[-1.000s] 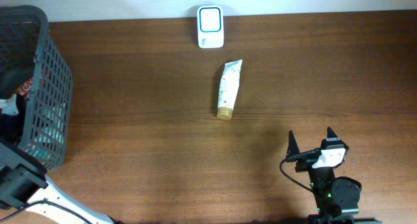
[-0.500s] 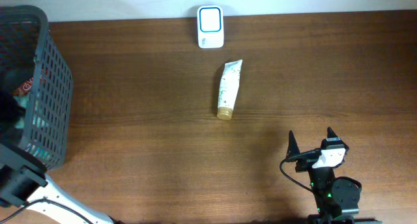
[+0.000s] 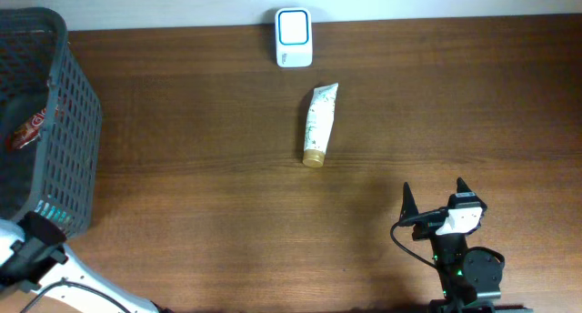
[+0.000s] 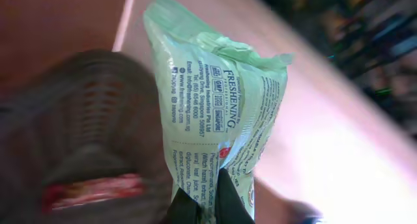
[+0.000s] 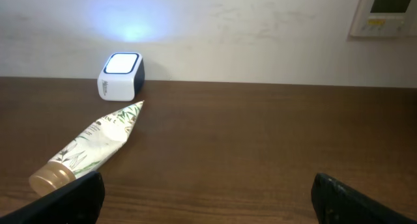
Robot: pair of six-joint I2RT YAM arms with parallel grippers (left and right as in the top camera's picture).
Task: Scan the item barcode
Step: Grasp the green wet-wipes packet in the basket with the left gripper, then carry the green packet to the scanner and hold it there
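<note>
Step in hand: item pick-up. Left gripper (image 4: 207,201) is clamped on the bottom edge of a pale green sachet (image 4: 218,107), held just beside the dark mesh basket (image 3: 50,122). The sachet is crinkled, with small print and "FRESHENING" facing the wrist camera. Next, I judge: carry it right of the basket to the scanner (image 3: 294,37), barcode toward it. Right gripper (image 3: 435,204) is wide open, holding nothing.
</note>
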